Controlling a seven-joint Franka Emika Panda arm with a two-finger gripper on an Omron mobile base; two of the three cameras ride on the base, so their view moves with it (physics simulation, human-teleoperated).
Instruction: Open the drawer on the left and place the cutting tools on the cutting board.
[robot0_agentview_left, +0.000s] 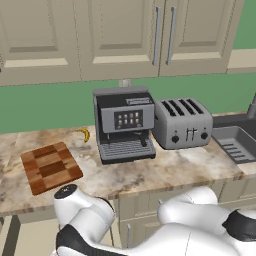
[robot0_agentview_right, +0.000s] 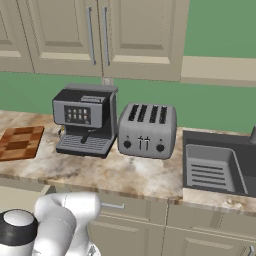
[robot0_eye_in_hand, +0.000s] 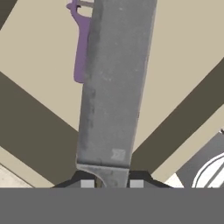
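Note:
In the hand view my gripper (robot0_eye_in_hand: 112, 183) is shut on the near end of a long grey knife blade (robot0_eye_in_hand: 116, 87), which runs straight up the picture. Beyond it lies the open drawer's beige floor (robot0_eye_in_hand: 183, 52), crossed by dark wall edges. A small thin purple cutting tool (robot0_eye_in_hand: 81, 52) lies on that floor, just left of the blade and partly hidden behind it. The checkered wooden cutting board (robot0_agentview_left: 50, 167) (robot0_agentview_right: 20, 142) lies bare on the marble counter at the left, above where my arm reaches down below the counter edge.
A grey coffee machine (robot0_agentview_left: 124, 125) (robot0_agentview_right: 85, 122) and a toaster (robot0_agentview_left: 182, 122) (robot0_agentview_right: 147, 130) stand mid-counter. A banana (robot0_agentview_left: 85, 134) lies behind the board. The sink (robot0_agentview_left: 235, 142) (robot0_agentview_right: 215, 167) is at the right. Wall cabinets hang above.

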